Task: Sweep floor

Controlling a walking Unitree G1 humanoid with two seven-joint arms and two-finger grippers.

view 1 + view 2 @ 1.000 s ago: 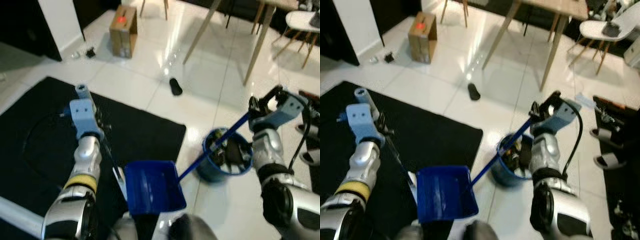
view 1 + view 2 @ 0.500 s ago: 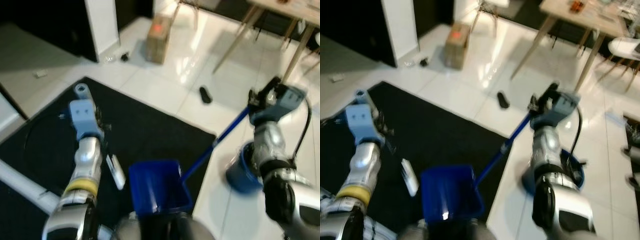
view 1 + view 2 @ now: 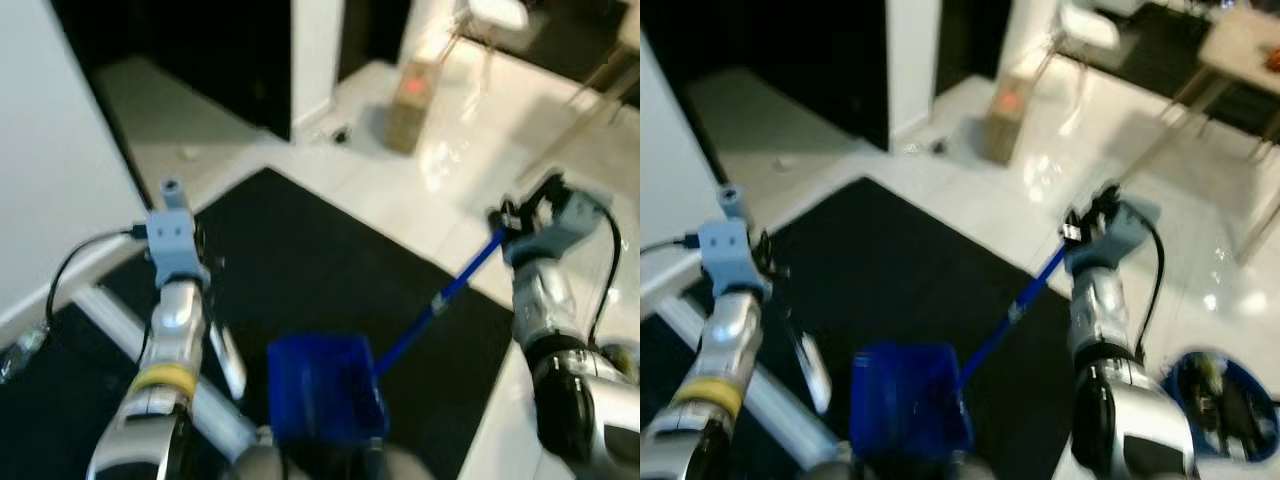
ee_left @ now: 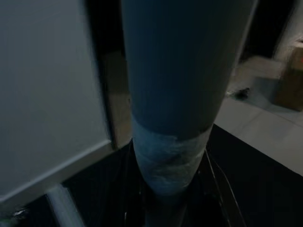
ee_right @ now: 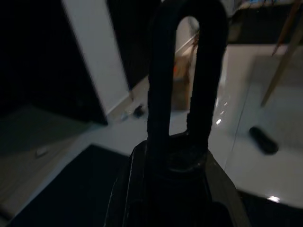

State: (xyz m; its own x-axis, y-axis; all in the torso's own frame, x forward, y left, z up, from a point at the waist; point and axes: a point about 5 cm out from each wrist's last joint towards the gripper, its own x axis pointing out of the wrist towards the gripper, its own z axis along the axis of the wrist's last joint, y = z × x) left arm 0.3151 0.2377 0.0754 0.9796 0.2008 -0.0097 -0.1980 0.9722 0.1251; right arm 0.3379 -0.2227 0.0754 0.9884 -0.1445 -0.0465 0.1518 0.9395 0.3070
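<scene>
Blue dustpan (image 3: 325,390) hangs from its long handle, right gripper (image 3: 522,215) fingers clamped on it.

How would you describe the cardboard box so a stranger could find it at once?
Start at the big black rug, then look past its far edge to the glossy white tiled floor. The small brown cardboard box stands there upright, and its red spot on top marks it out.
</scene>
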